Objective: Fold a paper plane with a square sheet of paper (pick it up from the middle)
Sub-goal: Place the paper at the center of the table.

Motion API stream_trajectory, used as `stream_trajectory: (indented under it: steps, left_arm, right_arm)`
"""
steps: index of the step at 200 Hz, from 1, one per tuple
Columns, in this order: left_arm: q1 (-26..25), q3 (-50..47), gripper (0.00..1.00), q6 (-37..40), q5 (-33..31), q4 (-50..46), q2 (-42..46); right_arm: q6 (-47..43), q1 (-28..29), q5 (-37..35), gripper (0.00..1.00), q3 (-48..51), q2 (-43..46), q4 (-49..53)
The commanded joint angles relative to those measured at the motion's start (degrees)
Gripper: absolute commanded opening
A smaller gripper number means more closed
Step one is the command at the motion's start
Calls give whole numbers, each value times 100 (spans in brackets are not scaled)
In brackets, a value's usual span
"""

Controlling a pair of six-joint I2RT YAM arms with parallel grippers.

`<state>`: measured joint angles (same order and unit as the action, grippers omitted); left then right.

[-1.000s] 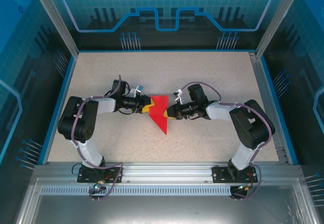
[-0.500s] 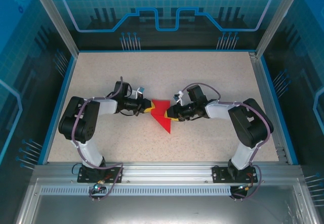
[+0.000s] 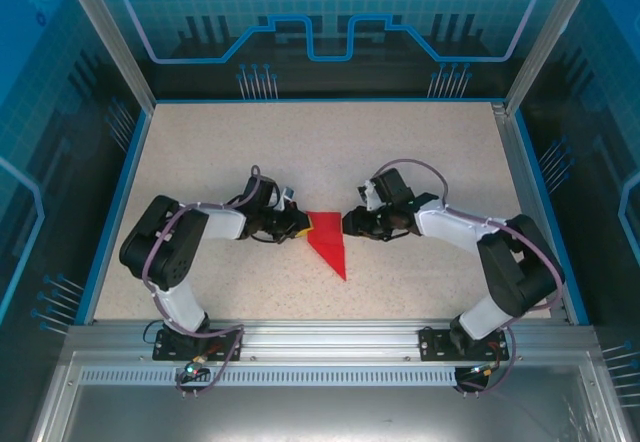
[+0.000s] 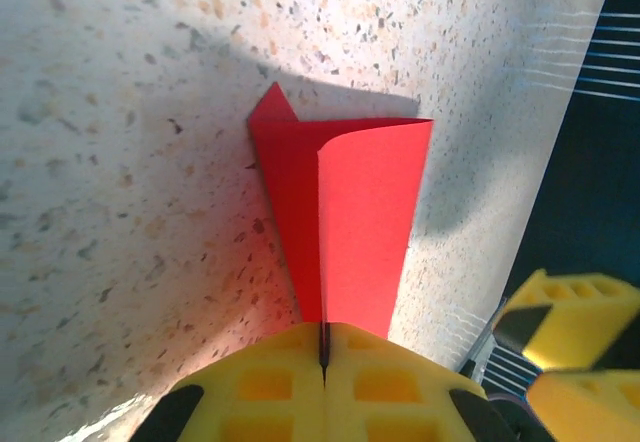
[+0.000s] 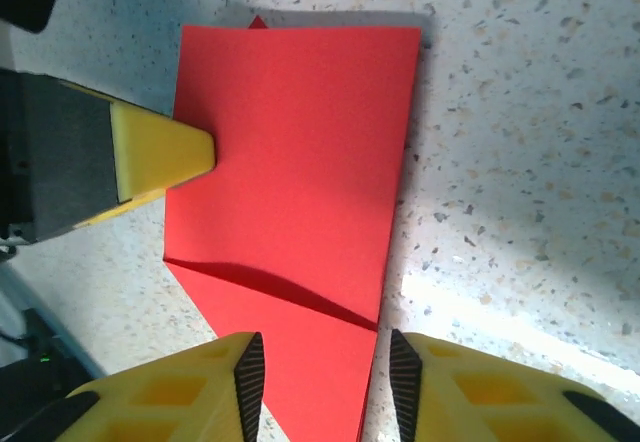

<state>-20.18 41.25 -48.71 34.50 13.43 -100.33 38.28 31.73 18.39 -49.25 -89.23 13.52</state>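
The square sheet of paper (image 3: 328, 243) is bright red and folded into a narrow pointed wedge, lying mid-table with its tip toward the arm bases. My left gripper (image 3: 304, 225) is shut on its left edge. In the left wrist view the yellow fingers (image 4: 270, 382) pinch the paper (image 4: 360, 212) at its left edge, and one flap curls up. My right gripper (image 3: 348, 224) stands open at the paper's right side. The right wrist view has its black pads (image 5: 250, 377) straddling the paper's narrow end (image 5: 300, 162) without touching it. The left gripper's fingertip (image 5: 165, 152) shows at the paper's left edge.
The speckled tabletop (image 3: 250, 152) has a blue rim, and clear enclosure walls stand on all sides. An aluminium rail (image 3: 330, 342) carries both arm bases at the near edge. The right gripper's yellow fingers (image 4: 565, 312) show at the lower right of the left wrist view.
The paper kept about the same shape and was lowered toward the table. The left gripper closed on it. The right gripper let go and opened. Both arms shifted right.
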Motion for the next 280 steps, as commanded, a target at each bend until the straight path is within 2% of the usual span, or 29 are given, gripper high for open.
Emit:
stream_trajectory:
  steps: [1, 8, 26, 45, 82, 98, 168, 257, 280]
  left_arm:
    - [-29, -126, 0, -246, -336, 120, 271]
    - [-46, -128, 0, -274, -346, 124, 301]
    - [-54, -132, 0, -332, -378, 81, 377]
    - [-53, -153, 0, -358, -457, -8, 478]
    - [-53, -113, 0, -387, -418, -52, 471]
    - [-57, -101, 0, -384, -400, -100, 480]
    - [-64, -96, 0, -389, -377, -122, 471]
    - [-59, -66, 0, -400, -320, -157, 445]
    - [-64, -59, 0, -401, -328, -202, 455]
  right_arm:
    - [-173, 789, -1410, 44, -63, 405, 327]
    - [-256, 1037, -1768, 46, 55, 525, 141]
    - [-480, 1591, -2652, 44, 226, 707, -72]
    - [-1065, 2166, -3472, 47, 344, 742, -254]
    - [-2461, 3164, -4361, 46, 553, 324, -988]
    - [-2666, 3441, -4911, 45, 348, -15, -899]
    - [-2583, 3639, -5820, 42, 168, -713, -1010]
    - [-2477, 3552, -5857, 36, 171, -940, -1030]
    - [-2476, 3516, -5851, 32, 170, -952, -1029]
